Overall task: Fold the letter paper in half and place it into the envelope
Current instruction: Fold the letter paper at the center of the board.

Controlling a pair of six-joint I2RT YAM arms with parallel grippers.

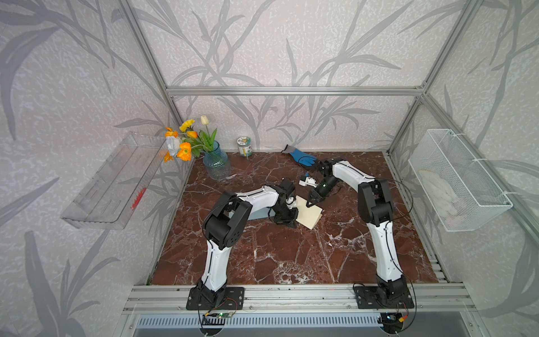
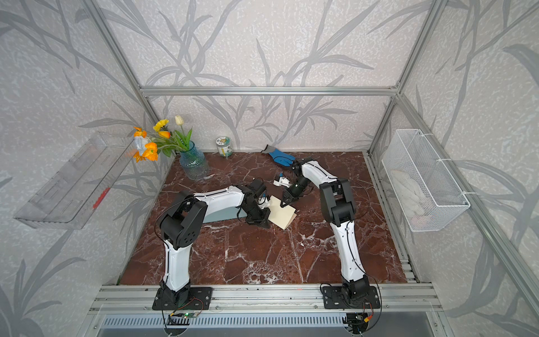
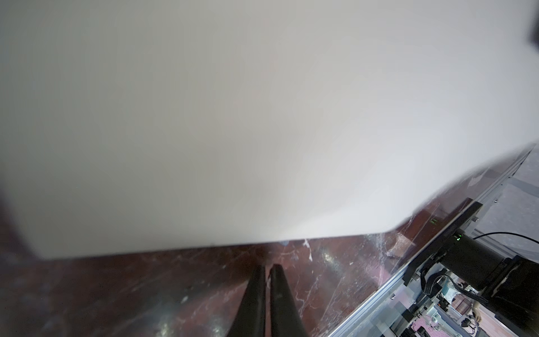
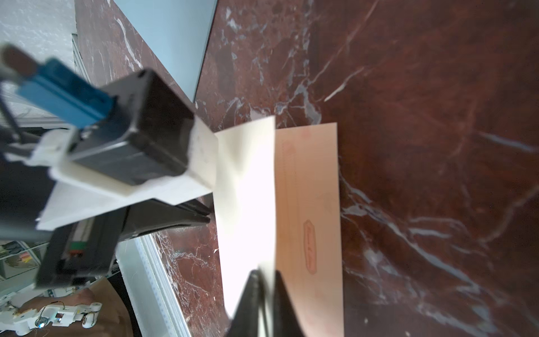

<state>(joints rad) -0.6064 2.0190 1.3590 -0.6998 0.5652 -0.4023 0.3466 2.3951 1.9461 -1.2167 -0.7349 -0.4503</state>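
Lying part-folded on the red-brown marble tabletop (image 1: 291,256) near the pale blue-grey paper envelope (image 1: 259,215), the thin cream letter paper (image 1: 310,214) had its upper layer pinched by the right jaws; the left jaws were closed. Only the right wrist view showed a faint oval stamp (image 4: 310,246).

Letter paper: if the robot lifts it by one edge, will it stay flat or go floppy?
Probably floppy: the letter paper curves over itself where the right hand pinches its edge. Likely light, being so thin. It might slide on the glossy table.
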